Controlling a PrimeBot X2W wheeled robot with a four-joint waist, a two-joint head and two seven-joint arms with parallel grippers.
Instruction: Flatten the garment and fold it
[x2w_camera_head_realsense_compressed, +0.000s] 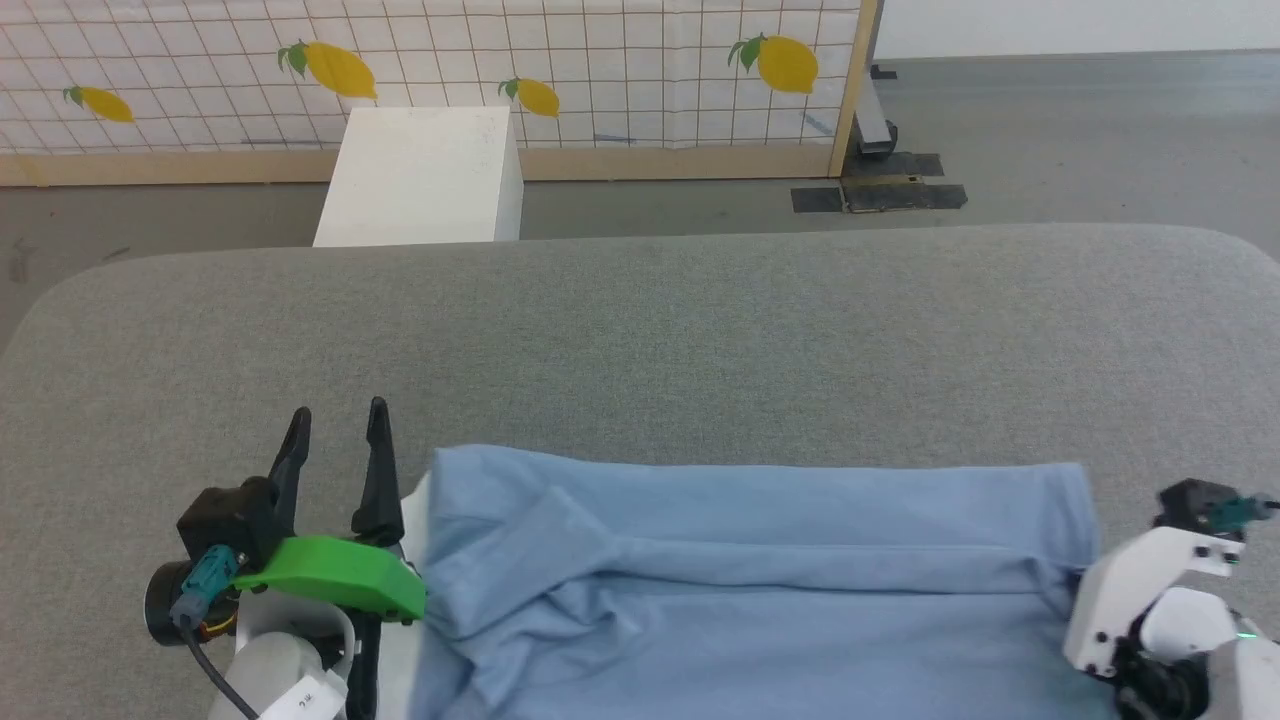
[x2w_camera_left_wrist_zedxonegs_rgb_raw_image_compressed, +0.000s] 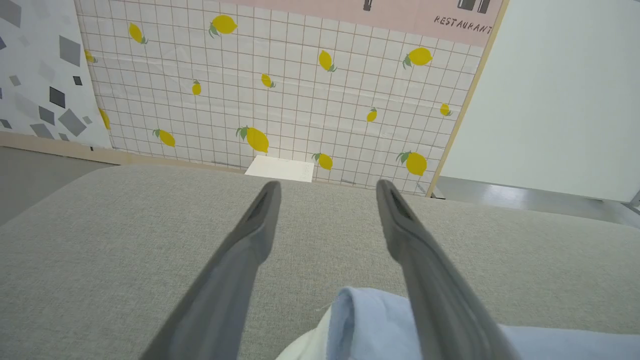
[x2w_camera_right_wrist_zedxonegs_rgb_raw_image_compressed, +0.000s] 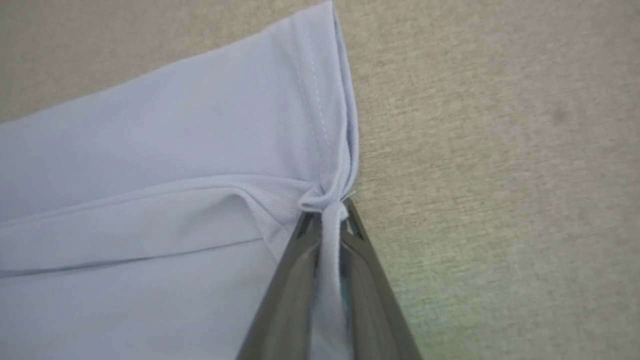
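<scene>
The blue shirt (x2w_camera_head_realsense_compressed: 750, 600) lies on the grey tabletop (x2w_camera_head_realsense_compressed: 640, 330), close to the robot's edge. It is spread wide from side to side, but it is not flat yet. A long ridge (x2w_camera_head_realsense_compressed: 800, 548) runs across it, and the cloth is bunched up near the left end.

The right claw (x2w_camera_right_wrist_zedxonegs_rgb_raw_image_compressed: 327, 212) is shut tight on the shirt's right edge, at the seam. The cloth puckers into a little knot right at the tips. I think it holds there so it can lift that side and move it.

The left claw (x2w_camera_head_realsense_compressed: 338, 412) is wide apart and holds nothing. It sits just beside the shirt's left end, pointing away over bare tabletop. In the left wrist view the shirt's rolled edge lies down by the base of one finger (x2w_camera_left_wrist_zedxonegs_rgb_raw_image_compressed: 425, 260), with a white bit (x2w_camera_left_wrist_zedxonegs_rgb_raw_image_compressed: 305, 345) peeking out under it. I think this claw is ready to take a grip on that side.

Nothing sits on the tabletop in the way. Past it, a white box (x2w_camera_head_realsense_compressed: 420, 175) stands on the floor (x2w_camera_head_realsense_compressed: 1080, 140), in front of a wall with lemons (x2w_camera_head_realsense_compressed: 600, 70). Both are well apart from the shirt. The thin cloth may slip or bunch more if only one side is pulled
</scene>
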